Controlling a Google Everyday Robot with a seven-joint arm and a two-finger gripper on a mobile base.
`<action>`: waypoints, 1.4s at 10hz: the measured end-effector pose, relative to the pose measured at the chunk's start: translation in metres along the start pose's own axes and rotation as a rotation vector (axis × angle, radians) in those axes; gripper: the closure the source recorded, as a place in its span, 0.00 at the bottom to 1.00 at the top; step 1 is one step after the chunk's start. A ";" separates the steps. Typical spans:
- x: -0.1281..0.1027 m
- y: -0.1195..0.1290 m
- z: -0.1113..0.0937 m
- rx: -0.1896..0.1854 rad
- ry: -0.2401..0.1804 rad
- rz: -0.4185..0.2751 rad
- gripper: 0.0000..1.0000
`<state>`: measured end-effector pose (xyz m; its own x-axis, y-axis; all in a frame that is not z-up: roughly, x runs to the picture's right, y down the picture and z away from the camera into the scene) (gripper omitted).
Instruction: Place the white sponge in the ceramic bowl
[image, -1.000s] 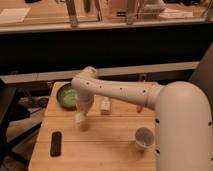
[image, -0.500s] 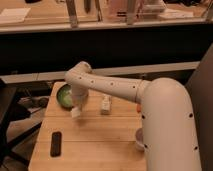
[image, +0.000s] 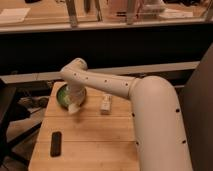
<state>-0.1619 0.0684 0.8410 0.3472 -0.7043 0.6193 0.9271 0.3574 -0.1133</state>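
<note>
Fills the right side and middle of the view: a bulky white robot arm (image: 150, 107), dotted with small dark marks, reaching from lower right up and leftward to an elbow and then bending down. Beneath it, a light wooden slatted surface (image: 95, 137), rectangular, set before a dark counter front. At the surface's far left corner, the round shallow ceramic bowl (image: 63, 95), glossy green inside, partly hidden behind the arm's lower link. At the bowl's near edge, hanging from the arm's end, the gripper (image: 75, 104), mostly hidden behind the wrist, so whether the fingers are spread or closed cannot be told. Just below the wrist, over the bowl's front rim, the small off-white soft sponge (image: 74, 108), tilted, apparently off the wood. Near the middle, right of the bowl, a small white bottle-like object (image: 105, 103). Toward the front left, lying flat, a small black rectangular object (image: 55, 143).
</note>
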 end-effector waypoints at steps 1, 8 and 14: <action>0.002 -0.003 0.000 0.001 0.002 -0.003 0.99; 0.021 -0.015 0.000 -0.001 0.007 -0.015 0.99; 0.028 -0.022 0.001 -0.008 0.005 -0.022 0.99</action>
<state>-0.1729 0.0412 0.8615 0.3270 -0.7149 0.6181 0.9356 0.3368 -0.1055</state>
